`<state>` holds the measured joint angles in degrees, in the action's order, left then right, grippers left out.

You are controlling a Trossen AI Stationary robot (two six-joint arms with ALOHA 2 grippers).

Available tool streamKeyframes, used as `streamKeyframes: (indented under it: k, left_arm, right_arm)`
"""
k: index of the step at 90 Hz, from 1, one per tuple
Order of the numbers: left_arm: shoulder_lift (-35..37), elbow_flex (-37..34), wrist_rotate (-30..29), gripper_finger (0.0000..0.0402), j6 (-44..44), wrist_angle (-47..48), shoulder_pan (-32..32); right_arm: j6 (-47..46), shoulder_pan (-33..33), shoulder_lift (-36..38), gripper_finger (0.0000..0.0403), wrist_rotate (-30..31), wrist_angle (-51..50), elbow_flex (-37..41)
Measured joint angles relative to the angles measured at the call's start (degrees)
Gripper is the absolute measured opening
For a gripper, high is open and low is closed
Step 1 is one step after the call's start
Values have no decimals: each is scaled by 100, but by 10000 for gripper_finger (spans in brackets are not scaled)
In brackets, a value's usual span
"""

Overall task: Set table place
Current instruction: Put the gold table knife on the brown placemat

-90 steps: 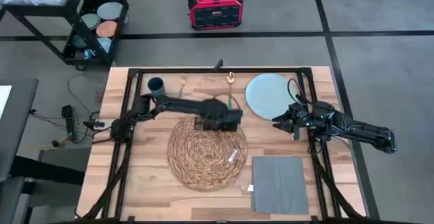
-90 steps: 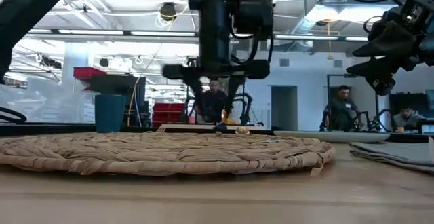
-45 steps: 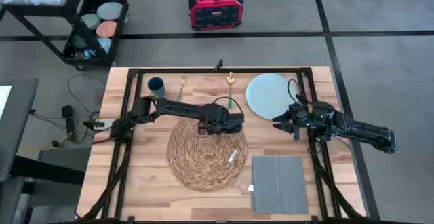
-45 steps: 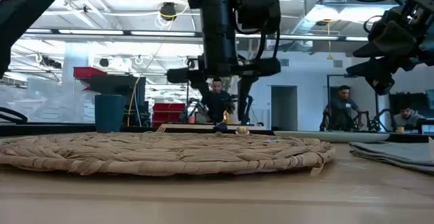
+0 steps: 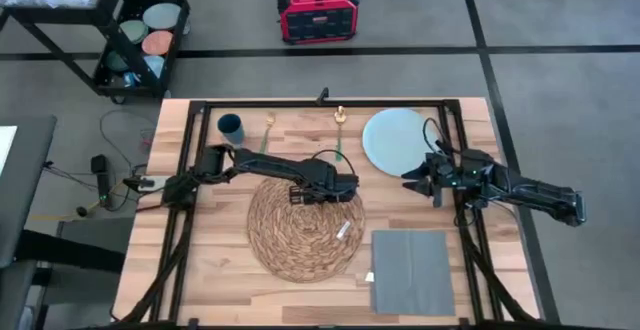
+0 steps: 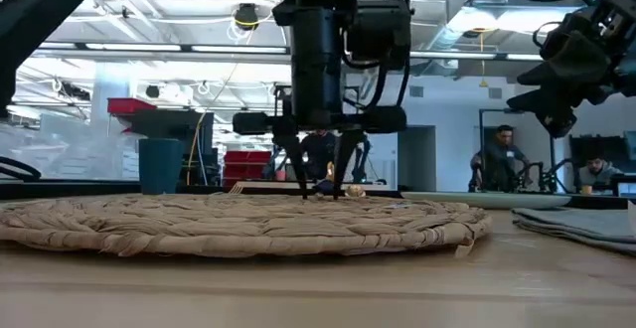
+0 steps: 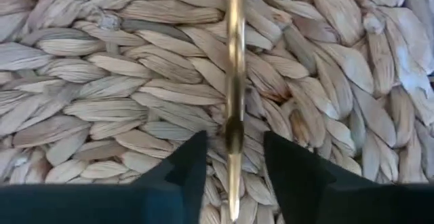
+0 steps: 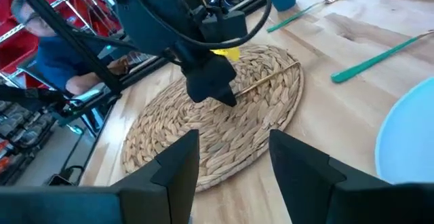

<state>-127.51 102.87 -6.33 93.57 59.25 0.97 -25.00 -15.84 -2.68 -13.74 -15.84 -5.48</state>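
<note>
On the plank table [image 5: 210, 260], my left claw [image 5: 322, 192] hangs spread over the woven mat's [image 5: 300, 235] far edge, straddling a gold-bladed utensil [image 7: 234, 81]. My right claw [image 5: 420, 182] waits released beside the pale blue plate [image 5: 392, 138].

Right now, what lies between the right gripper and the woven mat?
In the high view, only bare table planks separate the right gripper from the woven mat. The blue plate sits just beyond that stretch.

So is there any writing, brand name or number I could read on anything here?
None can be read.
Red box on the floor beyond the table: its dark panel shows a display, too small to read.
Tag on the straw mat: blank or too small to tell.
</note>
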Motion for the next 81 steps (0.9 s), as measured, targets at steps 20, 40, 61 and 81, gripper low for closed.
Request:
streamKeyframes:
  k: [20, 40, 61, 81]
  left_arm:
    - [1, 0, -56, 11, -185, -20, 14]
    - [0, 160, 152, 4, -54, 239, 200]
    - [1, 547, 187, 1, 247, 957, 633]
    - [-1, 634, 215, 0, 869, 863, 1109]
  right_arm:
    - [41, 0, 0, 165, 37, -2, 0]
    - [153, 0, 0, 165, 46, -2, 0]
    - [158, 0, 0, 165, 53, -2, 0]
    - [167, -2, 0, 165, 193, -7, 0]
